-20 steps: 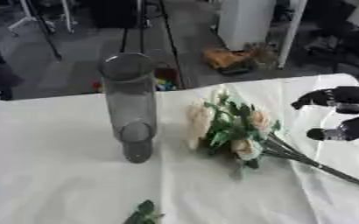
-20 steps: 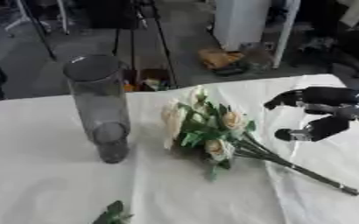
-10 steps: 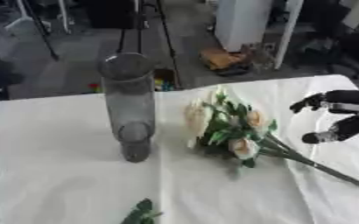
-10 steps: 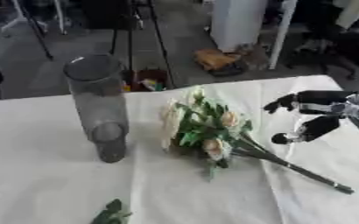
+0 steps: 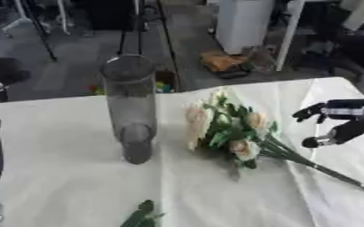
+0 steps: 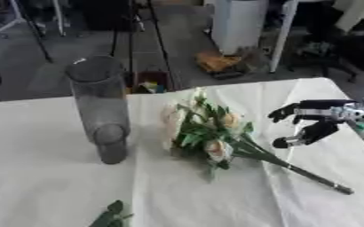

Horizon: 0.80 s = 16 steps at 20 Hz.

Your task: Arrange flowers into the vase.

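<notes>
- Right eye view: right hand [image 6: 313, 122] hovers just right of bouquet [image 6: 204, 131], fingers spread, grasping nothing.
- Glass vase [image 6: 100, 108] upright left of bouquet, on counter [image 6: 45, 186].

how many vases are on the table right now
1. A tall clear vase stands upright on the white table, left of the flower bunch lying on its side. Nothing in view seems able to hide another.
</notes>
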### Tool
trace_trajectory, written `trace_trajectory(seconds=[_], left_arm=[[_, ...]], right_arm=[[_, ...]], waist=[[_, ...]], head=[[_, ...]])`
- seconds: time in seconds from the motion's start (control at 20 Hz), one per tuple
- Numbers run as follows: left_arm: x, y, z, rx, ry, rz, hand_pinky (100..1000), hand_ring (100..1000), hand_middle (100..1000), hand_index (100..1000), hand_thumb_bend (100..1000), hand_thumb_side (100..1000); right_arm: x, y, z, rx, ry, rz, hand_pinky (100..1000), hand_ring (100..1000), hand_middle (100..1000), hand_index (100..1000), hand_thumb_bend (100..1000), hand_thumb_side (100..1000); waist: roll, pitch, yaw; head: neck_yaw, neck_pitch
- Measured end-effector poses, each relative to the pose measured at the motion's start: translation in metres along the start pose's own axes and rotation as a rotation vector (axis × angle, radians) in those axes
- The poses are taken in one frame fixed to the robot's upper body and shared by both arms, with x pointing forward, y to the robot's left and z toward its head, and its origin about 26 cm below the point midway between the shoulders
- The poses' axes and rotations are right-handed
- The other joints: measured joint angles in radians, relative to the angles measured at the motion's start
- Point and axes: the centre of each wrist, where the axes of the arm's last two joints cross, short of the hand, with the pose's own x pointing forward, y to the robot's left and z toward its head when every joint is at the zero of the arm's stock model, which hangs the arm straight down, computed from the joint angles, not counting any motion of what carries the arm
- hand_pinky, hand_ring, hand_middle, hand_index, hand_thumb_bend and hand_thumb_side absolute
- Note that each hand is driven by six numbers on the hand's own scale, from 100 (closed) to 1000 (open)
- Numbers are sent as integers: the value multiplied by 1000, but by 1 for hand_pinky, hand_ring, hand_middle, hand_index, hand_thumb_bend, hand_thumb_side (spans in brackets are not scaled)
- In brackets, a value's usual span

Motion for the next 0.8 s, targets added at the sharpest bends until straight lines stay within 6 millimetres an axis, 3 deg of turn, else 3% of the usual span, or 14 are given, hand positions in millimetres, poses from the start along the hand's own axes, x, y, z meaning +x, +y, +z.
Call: trace_trajectory(seconds=[0.3, 0.8], left_arm=[[0, 0, 1, 2, 8, 1, 694, 692, 881, 929, 387, 884], [-1, -1, 2, 3, 17, 12, 694, 693, 881, 928, 385, 888]], right_arm=[[3, 1, -8, 8, -8, -19, 716, 836, 850, 1000, 530, 804], [13, 5, -28, 14, -27, 17, 639, 780, 807, 978, 528, 784]], waist=[[-2, 0, 0], [-11, 0, 3]], head=[[2, 4], [-11, 31]])
